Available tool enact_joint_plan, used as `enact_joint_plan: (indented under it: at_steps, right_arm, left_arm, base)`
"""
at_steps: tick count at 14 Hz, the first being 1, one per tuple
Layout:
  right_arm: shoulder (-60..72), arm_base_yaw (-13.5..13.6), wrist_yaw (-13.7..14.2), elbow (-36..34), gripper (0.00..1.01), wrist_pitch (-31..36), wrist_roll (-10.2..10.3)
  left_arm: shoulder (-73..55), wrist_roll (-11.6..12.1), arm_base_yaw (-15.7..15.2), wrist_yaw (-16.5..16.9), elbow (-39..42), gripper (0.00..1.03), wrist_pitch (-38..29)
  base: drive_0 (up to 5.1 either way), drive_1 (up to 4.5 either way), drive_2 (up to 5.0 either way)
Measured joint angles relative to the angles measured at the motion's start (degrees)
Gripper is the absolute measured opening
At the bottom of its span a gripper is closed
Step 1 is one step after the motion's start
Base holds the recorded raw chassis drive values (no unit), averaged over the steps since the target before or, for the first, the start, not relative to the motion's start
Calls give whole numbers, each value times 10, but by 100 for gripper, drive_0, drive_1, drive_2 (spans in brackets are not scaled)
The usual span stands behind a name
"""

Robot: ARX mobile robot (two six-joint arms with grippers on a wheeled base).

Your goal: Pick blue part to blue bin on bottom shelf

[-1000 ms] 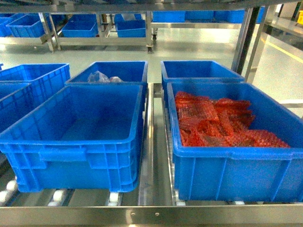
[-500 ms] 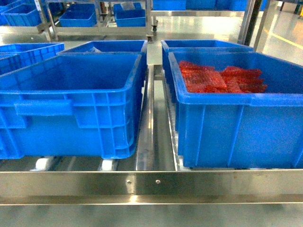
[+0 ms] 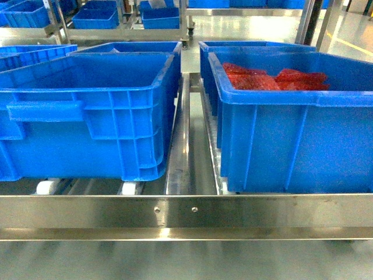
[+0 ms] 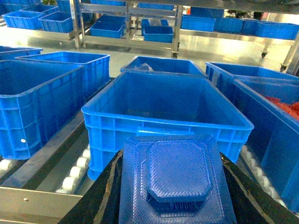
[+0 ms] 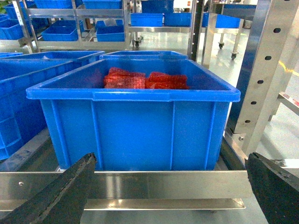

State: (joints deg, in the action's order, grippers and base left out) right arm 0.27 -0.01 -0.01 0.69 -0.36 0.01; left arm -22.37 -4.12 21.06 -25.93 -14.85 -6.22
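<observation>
Blue part (image 4: 176,179), a flat textured tray with a raised octagonal centre, gripped between the dark fingers of the left gripper (image 4: 173,196) at the bottom of the left wrist view, jaws closed on its two sides. Held well back from, and in that view lower than, the near rim of an open blue bin (image 4: 168,107) with nothing visible inside; part and bin not touching. Same bin at left in the head view (image 3: 87,111), resting on white rollers (image 3: 46,186) behind a steel front rail (image 3: 186,213). More blue bins beside and behind it (image 4: 42,98), one behind holding something pale, too small to make out.

Right gripper (image 5: 173,191) spread wide, its two dark fingers at the bottom corners of the right wrist view, nothing between them. Directly ahead, a second blue bin (image 5: 135,121) filled with red mesh-wrapped packets (image 5: 145,79), seated on the same rail beside a perforated steel upright (image 5: 266,65). Further racks of blue bins across the shiny floor in the background.
</observation>
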Motion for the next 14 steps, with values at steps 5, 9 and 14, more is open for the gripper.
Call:
enact_joint_plan:
  at_steps: [5, 9, 14]
  right_arm:
    - [0, 0, 0, 0, 98, 0, 0]
    - [0, 0, 0, 0, 98, 0, 0]
    - [0, 0, 0, 0, 98, 0, 0]
  left_arm:
    - [0, 0, 0, 0, 0, 43, 0]
    - [0, 0, 0, 0, 0, 43, 0]
    - [0, 0, 0, 0, 0, 43, 0]
  base:
    - [0, 0, 0]
    - [0, 0, 0]
    - [0, 0, 0]
